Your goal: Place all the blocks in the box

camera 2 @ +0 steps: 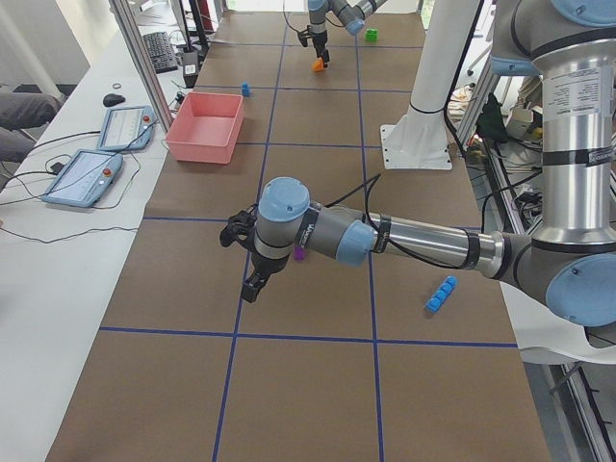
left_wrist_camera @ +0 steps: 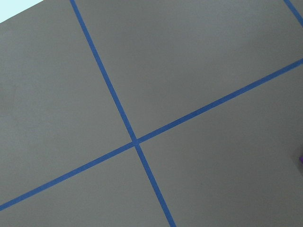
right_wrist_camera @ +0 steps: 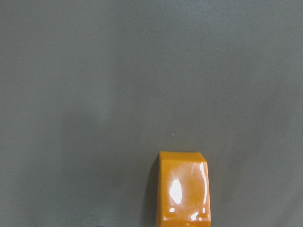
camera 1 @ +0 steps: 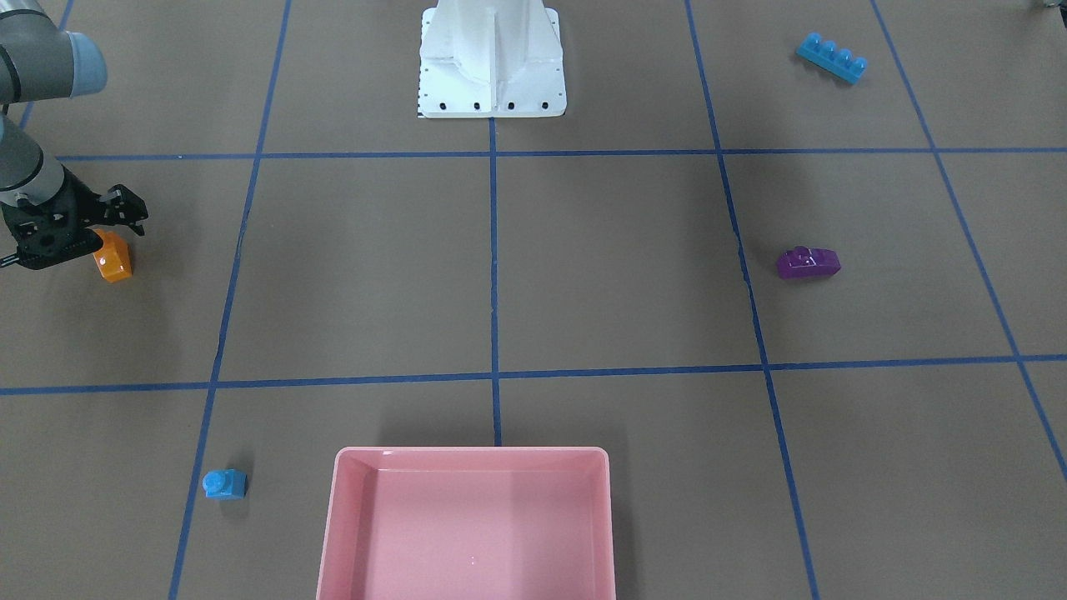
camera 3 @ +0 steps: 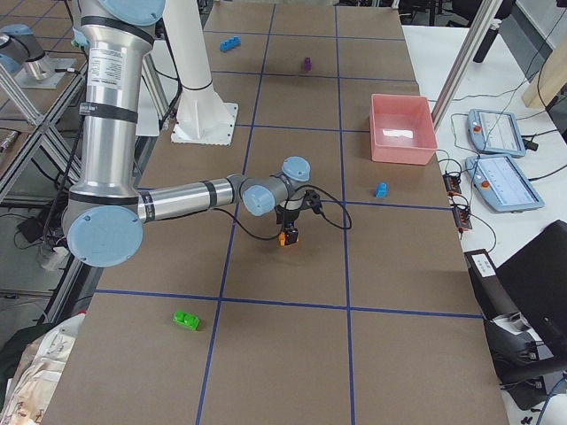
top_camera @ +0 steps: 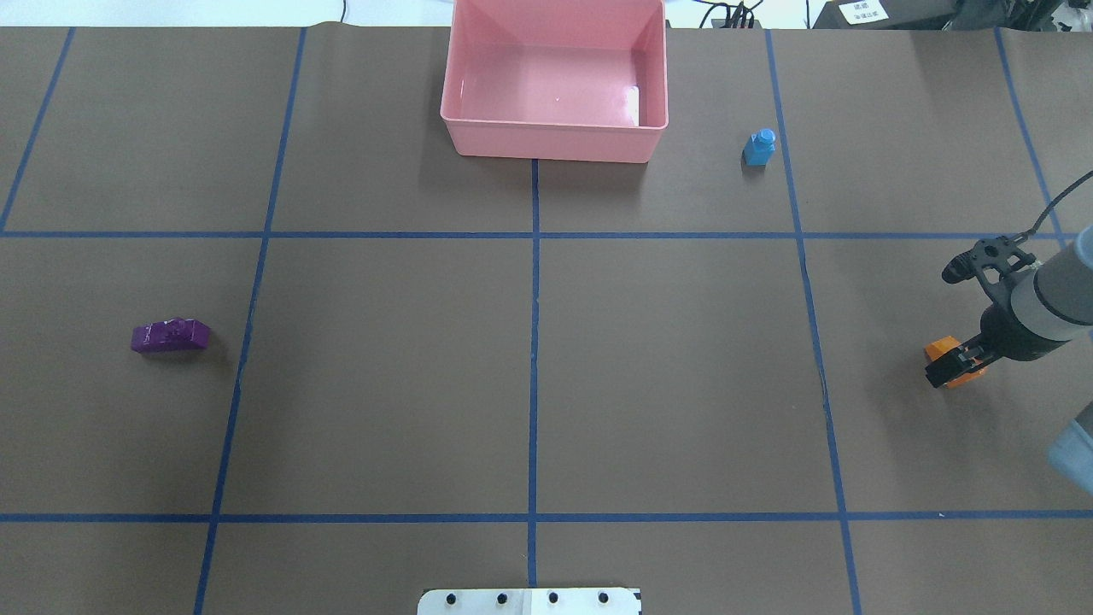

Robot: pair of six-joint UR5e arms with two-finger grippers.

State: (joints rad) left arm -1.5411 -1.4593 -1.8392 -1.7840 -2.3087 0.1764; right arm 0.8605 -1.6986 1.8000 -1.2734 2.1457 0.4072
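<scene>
Orange plastic first: the orange brick [top_camera: 941, 348] is on the 3 o'clock side of the table [top_camera: 384, 367], counting 12 as straight out from my base. My right gripper [top_camera: 952, 369] is right at it. From overhead, one black finger crosses the brick with orange showing on either side, so the jaws look set about it. I cannot tell whether they pinch it or merely stand spread round it. My right wrist camera shows only the brick's glossy top at its lower edge, and no finger. Whether the brick rests on the table or hangs just off it is unclear too.

I judge this to be the grasp of the first brick, since the box [top_camera: 546, 141] at 12 o'clock holds none. To do it well, I should centre the brick between the pads and press on flat sides, because shiny plastic caught by a corner may slip. Then I should lift straight up before swinging towards 12, clear the box wall and release low over its floor. The small blue brick [top_camera: 759, 147] at 1 o'clock stands near that path, so I should pass above it.

The purple brick [top_camera: 170, 335] waits at 9 o'clock and the long blue brick [camera 1: 832, 57] at about 8. My left gripper [camera 2: 252, 285] hangs near the purple one. It shows only from the side, so I cannot tell how its jaws stand.
</scene>
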